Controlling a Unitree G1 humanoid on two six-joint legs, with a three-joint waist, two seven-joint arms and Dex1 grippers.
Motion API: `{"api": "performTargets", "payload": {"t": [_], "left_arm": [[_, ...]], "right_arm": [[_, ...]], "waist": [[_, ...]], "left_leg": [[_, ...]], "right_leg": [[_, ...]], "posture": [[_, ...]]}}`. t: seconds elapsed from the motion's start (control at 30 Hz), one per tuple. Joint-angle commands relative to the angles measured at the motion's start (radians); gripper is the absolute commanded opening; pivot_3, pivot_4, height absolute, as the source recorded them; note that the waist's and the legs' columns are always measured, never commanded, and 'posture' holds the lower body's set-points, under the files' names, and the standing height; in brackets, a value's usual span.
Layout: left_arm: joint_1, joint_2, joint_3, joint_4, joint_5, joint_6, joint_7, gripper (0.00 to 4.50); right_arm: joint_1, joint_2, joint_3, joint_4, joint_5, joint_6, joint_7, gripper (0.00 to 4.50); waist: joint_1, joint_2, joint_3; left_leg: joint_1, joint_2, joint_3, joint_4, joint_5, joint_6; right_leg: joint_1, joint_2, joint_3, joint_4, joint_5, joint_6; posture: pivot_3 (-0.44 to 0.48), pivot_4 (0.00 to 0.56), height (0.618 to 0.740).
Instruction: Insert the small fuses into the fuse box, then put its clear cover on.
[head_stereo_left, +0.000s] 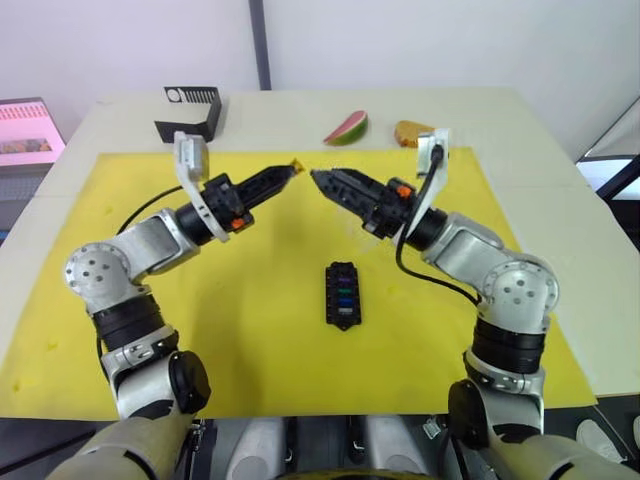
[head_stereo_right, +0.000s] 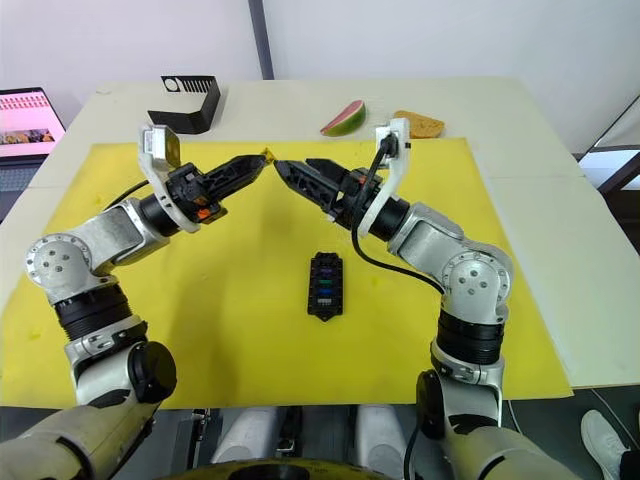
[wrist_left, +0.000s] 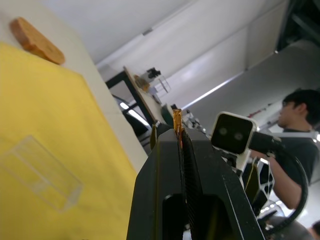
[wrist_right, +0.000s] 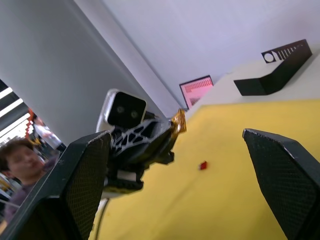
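Left eye view: your left fingers (head_stereo_left: 287, 172) pinch an amber fuse (head_stereo_left: 296, 166), tip-to-tip with spread right fingers (head_stereo_left: 322, 180); fuse box (head_stereo_left: 342, 295) lies mid-worktop, nearer you.

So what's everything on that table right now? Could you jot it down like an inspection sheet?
Surface: yellow mat on a pale table.
Job's things: fuse box mid-mat, several slots filled; amber fuse pinched in the left gripper; red fuse loose on the mat; clear cover lying on the mat.
Clutter: black holder, watermelon slice, bread piece past the mat's far edge.
Grippers: right gripper open, facing the left.
Cables: black cable along the right arm.
Surroundings: screen, a person.
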Motion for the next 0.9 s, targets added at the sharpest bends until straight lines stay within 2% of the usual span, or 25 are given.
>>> {"api": "performTargets", "payload": {"t": [0.03, 0.07, 0.13, 0.27, 0.43, 0.73, 0.83, 0.9], "left_arm": [[0.007, 0.016, -0.044, -0.031, -0.117, -0.049, 0.040, 0.00], [0.011, 0.019, -0.059, -0.032, -0.139, -0.062, 0.052, 0.00], [0.019, 0.029, -0.088, -0.037, -0.174, -0.087, 0.068, 0.00], [0.040, 0.062, -0.142, -0.045, -0.231, -0.134, 0.085, 0.00], [0.062, 0.102, -0.211, -0.067, -0.245, -0.172, 0.066, 0.00], [0.078, 0.146, -0.256, -0.044, -0.294, -0.244, 0.060, 0.00], [0.085, 0.157, -0.270, -0.046, -0.302, -0.257, 0.052, 0.00], [0.094, 0.164, -0.281, -0.054, -0.298, -0.261, 0.045, 0.00]], "right_arm": [[-0.022, 0.003, 0.008, -0.022, 0.069, -0.002, -0.045, 3.94], [-0.020, -0.003, 0.019, -0.024, 0.070, -0.001, -0.051, 3.70], [-0.017, -0.009, 0.032, -0.024, 0.082, 0.000, -0.064, 2.85], [-0.019, -0.006, 0.027, -0.012, 0.133, -0.014, -0.098, 2.85], [-0.021, -0.016, 0.027, 0.000, 0.189, -0.028, -0.129, 2.85], [-0.007, -0.030, 0.053, 0.001, 0.255, -0.043, -0.167, 2.85], [-0.003, -0.041, 0.055, -0.003, 0.270, -0.051, -0.177, 2.02], [0.000, -0.049, 0.057, -0.007, 0.285, -0.057, -0.181, 1.10]], "waist": [[-0.002, 0.000, 0.000], [-0.002, 0.000, 0.000], [-0.002, 0.000, 0.000], [-0.001, 0.000, 0.000], [-0.002, 0.000, 0.000], [-0.001, 0.000, 0.000], [-0.001, 0.000, 0.000], [-0.001, 0.000, 0.000]], "left_leg": [[0.000, 0.000, 0.000, 0.000, 0.000, 0.000], [0.000, 0.000, 0.000, 0.000, 0.000, 0.000], [0.000, 0.000, 0.000, 0.000, 0.000, 0.000], [0.000, 0.000, 0.000, 0.000, 0.000, 0.000], [0.000, 0.000, 0.000, 0.000, 0.000, 0.000], [0.000, 0.000, 0.000, 0.000, 0.000, 0.000], [0.000, 0.000, 0.000, 0.000, 0.000, 0.000], [0.000, 0.000, 0.000, 0.000, 0.000, 0.000]], "right_leg": [[0.000, 0.000, 0.000, 0.000, 0.000, 0.000], [0.000, 0.000, 0.000, 0.000, 0.000, 0.000], [0.000, 0.000, 0.000, 0.000, 0.000, 0.000], [0.000, 0.000, 0.000, 0.000, 0.000, 0.000], [0.000, 0.000, 0.000, 0.000, 0.000, 0.000], [0.000, 0.001, 0.000, 0.000, 0.000, 0.000], [0.000, 0.001, 0.000, 0.000, 0.000, 0.000], [0.000, 0.001, 0.000, 0.000, 0.000, 0.000]], "posture": [[0.000, 0.150, 0.740], [0.000, 0.150, 0.740], [0.000, 0.150, 0.740], [0.000, 0.150, 0.740], [0.000, 0.150, 0.740], [0.000, 0.150, 0.740], [0.000, 0.150, 0.740], [0.000, 0.150, 0.740]]}}
